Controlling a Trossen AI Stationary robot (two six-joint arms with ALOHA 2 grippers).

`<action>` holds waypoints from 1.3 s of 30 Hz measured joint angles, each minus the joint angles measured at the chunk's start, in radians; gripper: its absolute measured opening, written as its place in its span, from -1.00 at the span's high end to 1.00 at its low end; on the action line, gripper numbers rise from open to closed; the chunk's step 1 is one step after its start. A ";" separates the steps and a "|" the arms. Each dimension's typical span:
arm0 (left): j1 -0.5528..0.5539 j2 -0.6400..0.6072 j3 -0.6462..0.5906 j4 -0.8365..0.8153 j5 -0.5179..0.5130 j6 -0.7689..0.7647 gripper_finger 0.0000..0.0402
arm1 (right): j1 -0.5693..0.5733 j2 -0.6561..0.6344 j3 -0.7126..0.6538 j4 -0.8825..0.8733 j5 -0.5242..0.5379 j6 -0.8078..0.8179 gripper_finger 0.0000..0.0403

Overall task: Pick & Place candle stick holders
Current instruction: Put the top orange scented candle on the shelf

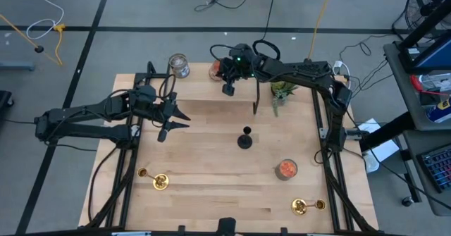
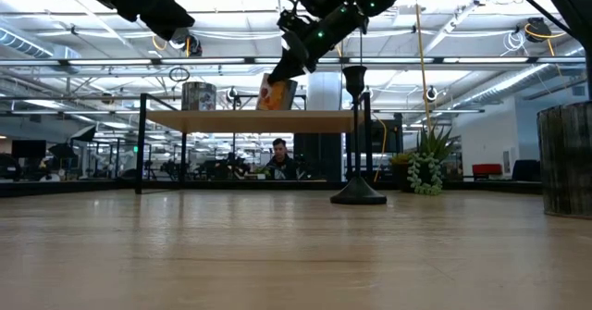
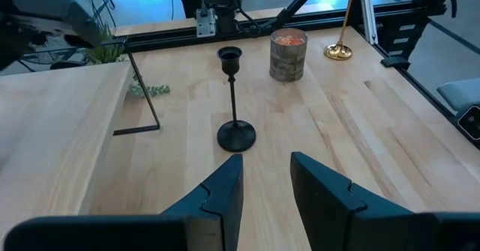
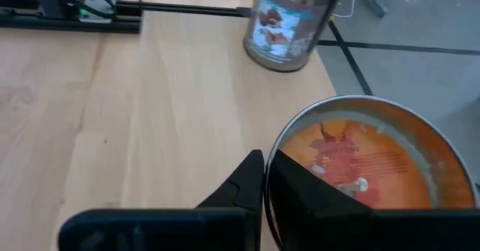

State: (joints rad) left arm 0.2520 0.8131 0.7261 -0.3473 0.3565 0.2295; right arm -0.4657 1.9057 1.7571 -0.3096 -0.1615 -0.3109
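Observation:
A black candle stick holder stands on its round base mid-table; it also shows in the left wrist view and the low view. Two gold holders are near the front edge, one at the left and one at the right. My left gripper is open and empty above the table, left of the black holder, its fingers pointing at it. My right gripper is over the far raised shelf, shut on an orange-filled glass jar. My right gripper holds the orange jar by its rim, one finger inside the jar and one outside, coming from above. The jar is tilted just over the shelf top; whether its bottom touches the shelf I cannot tell.
A raised wooden shelf on thin black legs spans the far side. On it stands a labelled glass jar; a small green plant stands on the table beside the shelf. Another orange jar stands front right. A person sits in the room beyond.

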 joint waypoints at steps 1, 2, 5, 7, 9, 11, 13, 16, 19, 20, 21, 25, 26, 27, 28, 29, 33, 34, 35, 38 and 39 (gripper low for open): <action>0.000 0.000 0.000 0.000 0.000 0.000 0.41 | -0.001 -0.001 -0.003 0.003 0.000 0.000 0.93; 0.000 0.000 0.000 0.000 0.000 0.000 0.41 | -0.003 -0.001 -0.005 0.006 -0.001 0.000 0.93; 0.000 0.000 0.000 0.000 0.000 -0.002 0.41 | -0.006 -0.001 -0.006 0.016 0.001 0.000 0.92; 0.000 0.000 0.000 0.000 0.000 -0.002 0.41 | -0.006 -0.001 -0.007 0.029 0.002 0.000 0.90; 0.000 0.000 0.000 0.000 0.000 -0.002 0.41 | -0.006 -0.001 -0.008 0.045 0.003 0.000 0.88; 0.000 0.000 0.000 0.000 0.000 -0.002 0.41 | -0.006 0.000 -0.008 0.059 0.003 0.000 0.85; 0.000 0.000 0.000 0.000 0.000 -0.002 0.41 | -0.007 0.000 -0.008 0.060 0.003 0.000 0.82; 0.000 0.000 0.000 -0.005 0.000 -0.002 0.41 | -0.008 0.000 -0.008 0.053 0.000 0.000 0.78; 0.000 0.000 0.000 -0.028 0.000 -0.002 0.41 | -0.009 0.000 -0.008 0.052 0.003 -0.016 0.73; 0.000 0.000 0.000 -0.034 0.000 -0.003 0.41 | -0.009 0.000 -0.008 0.052 0.003 -0.028 0.71; 0.000 0.000 0.000 -0.040 0.000 -0.004 0.41 | -0.008 0.000 -0.008 0.053 0.003 -0.040 0.69; 0.000 0.000 0.000 -0.056 0.000 -0.007 0.41 | 0.000 0.000 -0.008 0.056 0.003 -0.068 0.56; 0.000 0.000 0.000 -0.057 0.000 -0.007 0.41 | 0.003 0.000 -0.008 0.060 0.003 -0.068 0.53; 0.000 0.000 0.000 -0.057 0.000 -0.007 0.41 | 0.007 -0.001 -0.008 0.061 0.004 -0.070 0.49; 0.000 0.000 0.000 -0.058 0.000 -0.007 0.41 | 0.010 -0.005 -0.008 0.059 0.005 -0.075 0.45; 0.000 0.000 0.000 -0.062 0.000 -0.008 0.41 | 0.015 -0.013 -0.009 0.055 0.007 -0.082 0.42; 0.000 0.000 0.000 -0.074 0.000 -0.011 0.41 | 0.049 -0.046 -0.010 0.052 0.054 -0.102 0.28; 0.000 0.000 0.000 -0.076 0.000 -0.011 0.41 | 0.057 -0.053 -0.010 0.047 0.074 -0.102 0.25; 0.000 0.000 0.000 -0.078 0.000 -0.014 0.41 | 0.066 -0.059 -0.010 0.036 0.094 -0.102 0.22; 0.000 0.000 0.000 -0.077 0.000 -0.030 0.41 | 0.096 -0.078 -0.010 -0.011 0.164 -0.092 0.14; 0.000 0.000 0.000 -0.077 0.000 -0.029 0.41 | 0.105 -0.083 -0.010 -0.031 0.189 -0.076 0.11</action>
State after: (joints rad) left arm 0.2520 0.8131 0.7265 -0.4248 0.3565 0.2000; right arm -0.3608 1.8225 1.7473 -0.3401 0.0279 -0.3872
